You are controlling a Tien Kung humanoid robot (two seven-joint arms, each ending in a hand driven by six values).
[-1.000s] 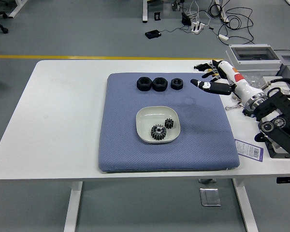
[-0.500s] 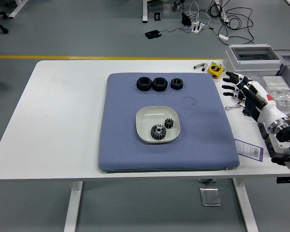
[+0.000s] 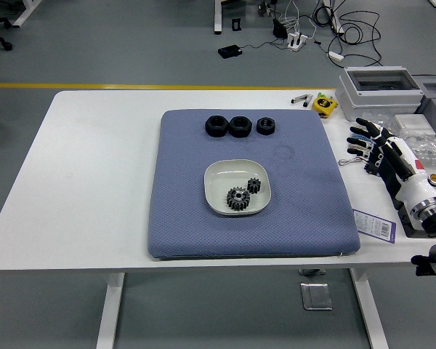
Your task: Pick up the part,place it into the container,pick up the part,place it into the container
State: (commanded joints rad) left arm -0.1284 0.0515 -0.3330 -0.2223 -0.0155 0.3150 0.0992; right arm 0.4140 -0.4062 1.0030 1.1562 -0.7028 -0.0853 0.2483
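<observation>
white table [image 3: 94, 182], smooth matte top, mostly bare at left of frame. centre of frame: blue-grey mat [image 3: 305, 196], square, soft-looking, dimpled weave, rounded corners. along its upper edge a row of three black ring-like parts: left part [image 3: 216, 126], middle part [image 3: 240, 126], smaller right part [image 3: 266, 125], all chunky, dull black, knurled or toothed rims, hard to tell which. just below centre the container [image 3: 219, 177], a shallow off-white dish, rounded-square, glossy. inside it two dark metal gears: bigger gear [image 3: 237, 198] lower middle, small gear [image 3: 254, 185] up and right of it, touching or nearly so.

upper right of frame: yellow tape measure [image 3: 324, 104] at the table's far edge, grey box [image 3: 381, 84] with a clear lid beyond it.

right edge of frame: right hand [image 3: 370, 143], black fingers on a white forearm, fingers spread apart, holding nothing. change: a second ago it was over the mat's upper right corner near the small ring part, half a second ago already off the mat, now pulled further down and right, beside the mat. left arm not in view.

judgement: two gears in the dish fits both placements done; arm looks to be retracting, task likely finished or close.
</observation>
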